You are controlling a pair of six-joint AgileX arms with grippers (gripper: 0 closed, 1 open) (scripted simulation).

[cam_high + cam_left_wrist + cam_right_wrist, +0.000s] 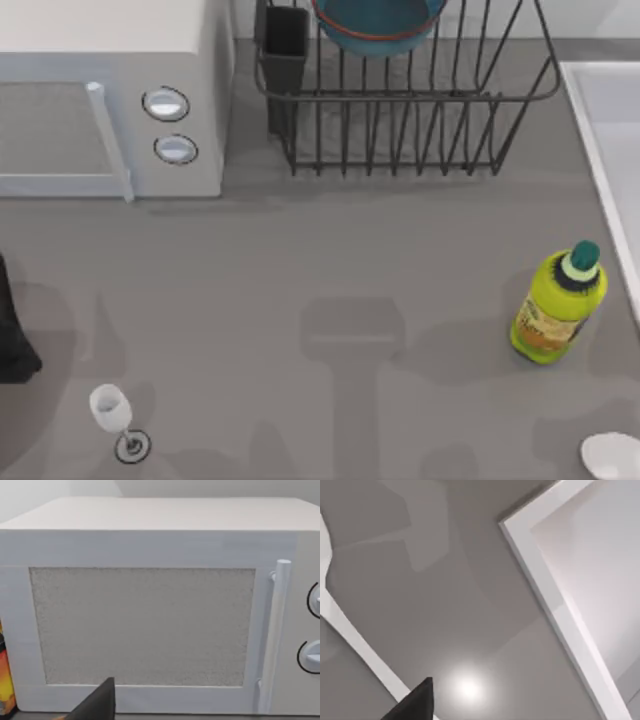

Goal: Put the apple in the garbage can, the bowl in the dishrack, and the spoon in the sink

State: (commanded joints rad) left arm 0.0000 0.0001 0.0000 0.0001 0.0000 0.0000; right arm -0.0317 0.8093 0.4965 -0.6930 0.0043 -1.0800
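Grey, glossy tabletop (330, 260) fills the scene from above, smooth and mottled with soft shadows.

Left arm (15, 335) sits as a dark shape at the tabletop's left edge; whether its claw is open or closed cannot be told. One black finger (97, 702) of it pokes into the left wrist view, facing a boxy white microwave (150, 615) with a speckled grey door panel, a slim upright bar handle and two round dials. From above, that microwave occupies the far left corner of the tabletop.

One black finger (415, 702) of the right claw shows in the right wrist view, over grey surface beside the sink (580, 580), a pale rectangular basin with a raised, smooth rim; open or closed cannot be told. From above, the sink lies along the right edge.

At the far edge, just right of the microwave, stands the dishrack (410, 105), dark wire with upright tines and a rectangular cutlery cup at its left corner. Inside it rests the bowl (378, 22), round, teal-blue with a reddish-brown rim.

A yellow-green squeeze bottle (558, 305) with a dark green cap stands near the sink. A clear stemmed wine glass (115, 420) stands near the front left corner. A white rounded shape (612, 455) sits at the front right corner; what it is cannot be told.
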